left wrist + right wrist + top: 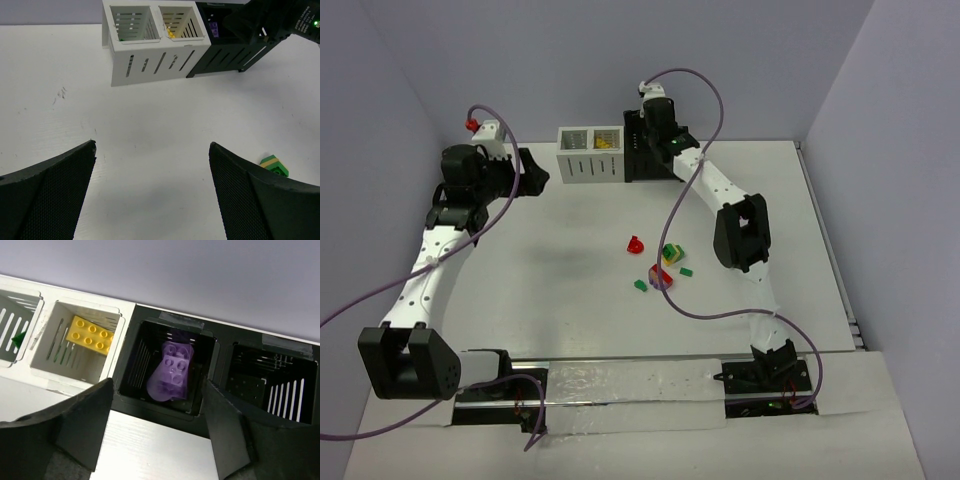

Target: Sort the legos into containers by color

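My right gripper (157, 425) is open and empty, hovering over the black bin (218, 362). A purple lego (172, 371) lies in that bin's left compartment. The white bin (123, 325) holds a yellow lego (90, 334) in its right compartment and a green one (19, 338) in its left. In the top view several loose legos lie mid-table: a red piece (636, 244), a green-yellow stack (672, 253), a red-purple cluster (661, 277) and two green bricks (640, 285), (686, 271). My left gripper (535, 178) is open and empty, left of the white bin (590, 160).
The black bin's right compartment (270, 380) looks empty. In the left wrist view the bins (150, 60) stand ahead, with the right arm (280, 25) over the black unit and a green lego (273, 165) at the right. Walls enclose the table.
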`<action>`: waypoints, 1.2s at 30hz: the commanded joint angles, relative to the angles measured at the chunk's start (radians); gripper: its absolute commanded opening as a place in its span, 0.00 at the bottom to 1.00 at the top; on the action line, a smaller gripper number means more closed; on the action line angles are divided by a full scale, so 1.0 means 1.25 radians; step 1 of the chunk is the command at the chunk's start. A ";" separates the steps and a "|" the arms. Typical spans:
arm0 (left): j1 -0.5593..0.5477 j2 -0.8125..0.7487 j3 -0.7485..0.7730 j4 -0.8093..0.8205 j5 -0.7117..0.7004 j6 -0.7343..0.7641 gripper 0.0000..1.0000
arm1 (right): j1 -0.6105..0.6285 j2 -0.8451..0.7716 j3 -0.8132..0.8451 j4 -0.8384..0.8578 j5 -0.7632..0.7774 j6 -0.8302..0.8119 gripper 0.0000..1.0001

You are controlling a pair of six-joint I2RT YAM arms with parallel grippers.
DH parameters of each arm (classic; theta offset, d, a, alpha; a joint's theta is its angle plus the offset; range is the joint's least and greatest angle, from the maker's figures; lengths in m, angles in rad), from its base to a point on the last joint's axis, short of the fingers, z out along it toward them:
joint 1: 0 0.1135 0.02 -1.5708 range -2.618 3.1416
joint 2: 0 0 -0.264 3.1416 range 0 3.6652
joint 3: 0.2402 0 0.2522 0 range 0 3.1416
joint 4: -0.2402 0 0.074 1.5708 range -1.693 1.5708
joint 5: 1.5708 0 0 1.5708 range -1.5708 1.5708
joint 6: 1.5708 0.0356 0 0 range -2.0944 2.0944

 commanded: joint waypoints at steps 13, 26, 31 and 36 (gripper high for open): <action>-0.179 0.015 -0.074 0.053 0.063 0.089 0.89 | -0.020 -0.342 -0.094 -0.054 -0.085 0.040 1.00; -0.420 0.333 0.050 -0.018 -0.110 -0.058 0.84 | -0.177 -0.757 -0.592 -0.131 -0.102 0.014 1.00; -0.438 0.413 0.085 -0.006 -0.111 -0.056 0.76 | -0.219 -0.815 -0.679 -0.140 -0.121 0.017 1.00; -0.447 0.486 0.125 -0.025 -0.123 -0.054 0.70 | -0.236 -0.827 -0.696 -0.142 -0.134 0.017 1.00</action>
